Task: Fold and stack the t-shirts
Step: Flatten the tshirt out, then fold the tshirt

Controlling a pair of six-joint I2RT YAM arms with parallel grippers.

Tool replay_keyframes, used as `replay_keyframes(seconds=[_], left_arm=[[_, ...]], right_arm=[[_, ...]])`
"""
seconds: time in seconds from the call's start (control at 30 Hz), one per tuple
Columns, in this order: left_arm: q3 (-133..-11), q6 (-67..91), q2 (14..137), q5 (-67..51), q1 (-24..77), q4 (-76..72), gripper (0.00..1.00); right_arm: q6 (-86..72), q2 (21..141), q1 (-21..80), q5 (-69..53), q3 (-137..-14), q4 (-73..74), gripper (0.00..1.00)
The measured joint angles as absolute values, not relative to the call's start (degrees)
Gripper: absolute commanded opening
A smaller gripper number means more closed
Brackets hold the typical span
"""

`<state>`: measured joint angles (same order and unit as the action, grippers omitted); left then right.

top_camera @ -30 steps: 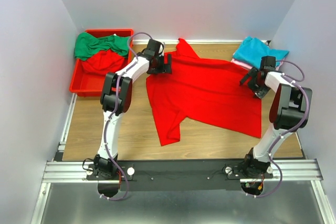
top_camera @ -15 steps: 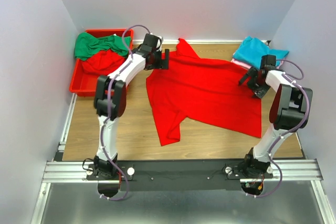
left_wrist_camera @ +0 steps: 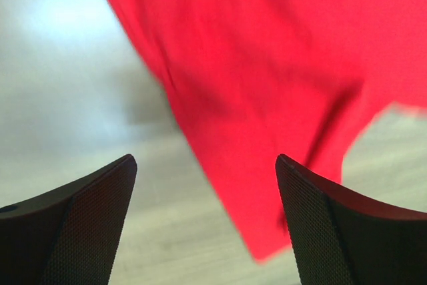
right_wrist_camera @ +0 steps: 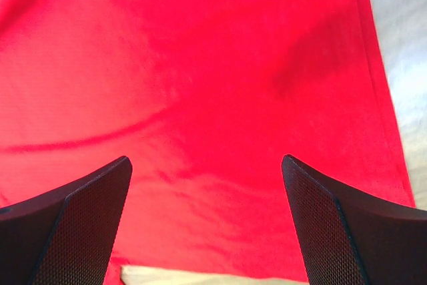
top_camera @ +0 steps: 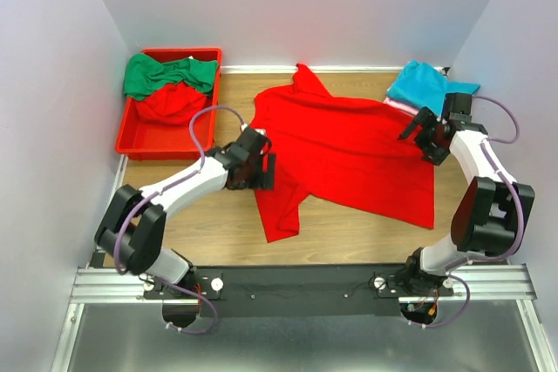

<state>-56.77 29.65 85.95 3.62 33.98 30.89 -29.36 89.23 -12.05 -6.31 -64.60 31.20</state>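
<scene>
Swung down from upper centre, the left gripper (top_camera: 264,172) hangs released at the left edge of the red t-shirt (top_camera: 349,150), spread mid-frame on the surface (top_camera: 200,224); right gripper (top_camera: 425,137), released, at its right edge. We judge it limp, light: pinch hems.

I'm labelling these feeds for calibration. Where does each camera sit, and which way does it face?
Top external: above and behind the bases, looking down at the table, red shirt and bin; left arm and right arm both show.
Left wrist: on the left arm, looking down past its open jaws at the shirt's edge and bare table.
Right wrist: on the right arm, looking down between its open jaws at the shirt.
Shared: all three see the red shirt.
</scene>
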Motion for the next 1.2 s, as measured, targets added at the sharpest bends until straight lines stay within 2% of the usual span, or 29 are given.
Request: replay_keyframes(seconds=[0.13, 0.47, 0.73, 1.2], left_arm=[[-51.07, 34.74, 81.17, 3.68, 38.96, 31.86, 0.84], [-45.91, 43.46, 77.62, 3.62, 47.64, 33.28, 0.69], [-42.24, 47.81, 77.36, 2.52, 53.52, 33.54, 0.66], [-41.36, 48.9, 80.36, 1.43, 55.09, 32.23, 0.54]], right_arm=[[-29.21, 87.07, -12.05, -6.87, -61.3, 31.83, 0.99], [-28.34, 83.55, -12.05, -7.2, -58.04, 33.19, 0.99], [-27.55, 82.06, -12.05, -7.22, -56.51, 33.65, 0.99], [-27.33, 81.08, -12.05, -7.22, -55.42, 34.48, 1.0]])
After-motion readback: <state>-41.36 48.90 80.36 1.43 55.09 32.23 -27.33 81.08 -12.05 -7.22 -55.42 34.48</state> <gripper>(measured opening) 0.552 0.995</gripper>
